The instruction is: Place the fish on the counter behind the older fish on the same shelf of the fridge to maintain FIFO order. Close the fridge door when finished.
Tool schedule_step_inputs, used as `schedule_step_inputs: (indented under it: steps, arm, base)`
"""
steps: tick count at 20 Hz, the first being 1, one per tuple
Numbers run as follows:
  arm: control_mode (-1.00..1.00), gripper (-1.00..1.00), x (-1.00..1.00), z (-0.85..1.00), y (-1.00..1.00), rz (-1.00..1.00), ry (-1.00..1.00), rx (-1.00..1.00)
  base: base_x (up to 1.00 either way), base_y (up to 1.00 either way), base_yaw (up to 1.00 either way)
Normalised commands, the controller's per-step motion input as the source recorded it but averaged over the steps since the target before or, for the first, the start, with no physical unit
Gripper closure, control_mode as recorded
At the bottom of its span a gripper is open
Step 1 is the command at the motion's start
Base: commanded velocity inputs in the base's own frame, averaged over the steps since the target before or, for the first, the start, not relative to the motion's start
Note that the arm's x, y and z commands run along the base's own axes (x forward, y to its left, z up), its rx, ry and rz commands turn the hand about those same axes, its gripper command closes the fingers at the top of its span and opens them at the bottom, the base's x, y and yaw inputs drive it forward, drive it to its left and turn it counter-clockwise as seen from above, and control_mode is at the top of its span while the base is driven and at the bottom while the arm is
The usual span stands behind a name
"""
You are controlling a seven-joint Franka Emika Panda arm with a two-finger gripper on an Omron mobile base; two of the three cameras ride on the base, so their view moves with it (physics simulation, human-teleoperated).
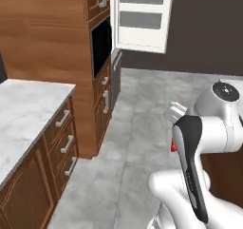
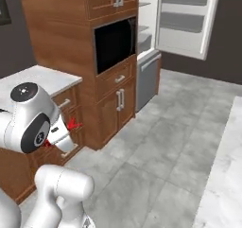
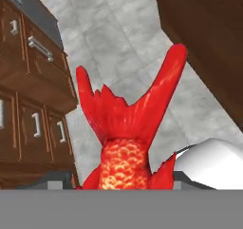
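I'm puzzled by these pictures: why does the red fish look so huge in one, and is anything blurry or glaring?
Hand view: the fish sits right at the lens, so it looms large, scales sharp. Right base view: it is a small red fleck, slightly soft. Left base view: flat, even light, no glare, faint shadows.

Arm (image 1: 190, 161) folded low, fingers (image 3: 61, 178) clamped on fish (image 3: 126, 128).
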Motion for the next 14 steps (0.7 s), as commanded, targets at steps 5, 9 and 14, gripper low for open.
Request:
schedule_step_inputs:
  steps: [5, 9, 14]
  arm:
    - [1.00, 1.00, 0.00, 0.00, 0.00, 0.00, 0.00, 0.00]
    - [1.00, 1.00, 0.00, 0.00, 0.00, 0.00, 0.00, 0.00]
    - [1.00, 1.00, 0.00, 0.00, 0.00, 0.00, 0.00, 0.00]
  base:
    - [0.09, 0.00, -0.80]
    - [0.94, 0.38, -0.51]
    - [1.00, 0.51, -0.30]
